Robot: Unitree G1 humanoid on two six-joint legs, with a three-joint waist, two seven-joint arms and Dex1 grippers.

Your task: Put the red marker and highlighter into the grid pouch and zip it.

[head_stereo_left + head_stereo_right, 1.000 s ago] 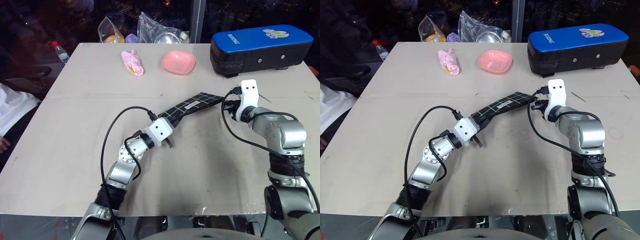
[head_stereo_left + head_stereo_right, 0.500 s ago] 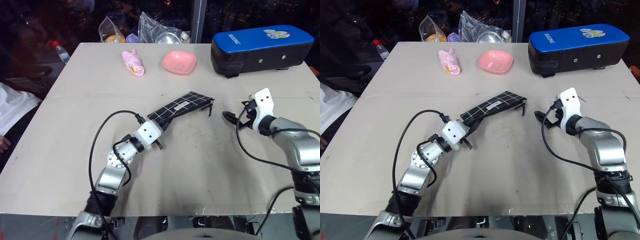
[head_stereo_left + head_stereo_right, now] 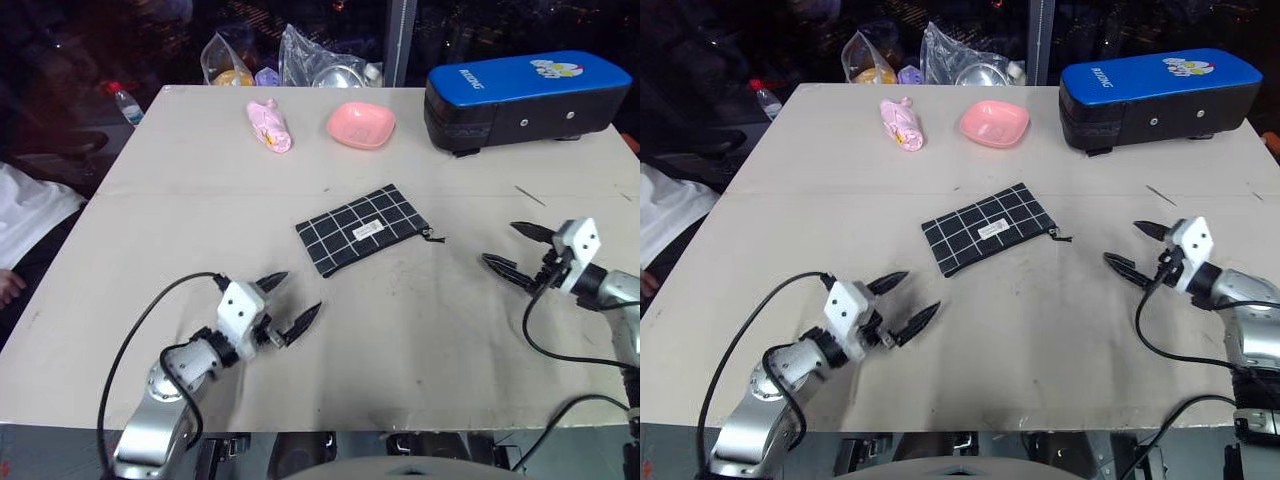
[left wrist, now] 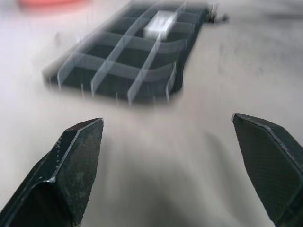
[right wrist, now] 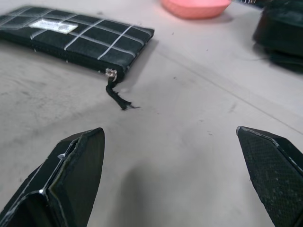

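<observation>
Mid-counter (image 3: 150, 200), the flat black white-gridded fabric pouch (image 3: 362, 229) now lies released and apparently zipped; left gripper (image 3: 287, 303) and right gripper (image 3: 520, 252) have withdrawn, fingers spread wide, empty, suggesting completion.

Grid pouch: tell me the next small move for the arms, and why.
Probably none beyond resting both arms. The grid pouch lies flat on the table, its zipper pull at the end corner, no pens in sight. The left gripper and right gripper are open and apart from it.
</observation>
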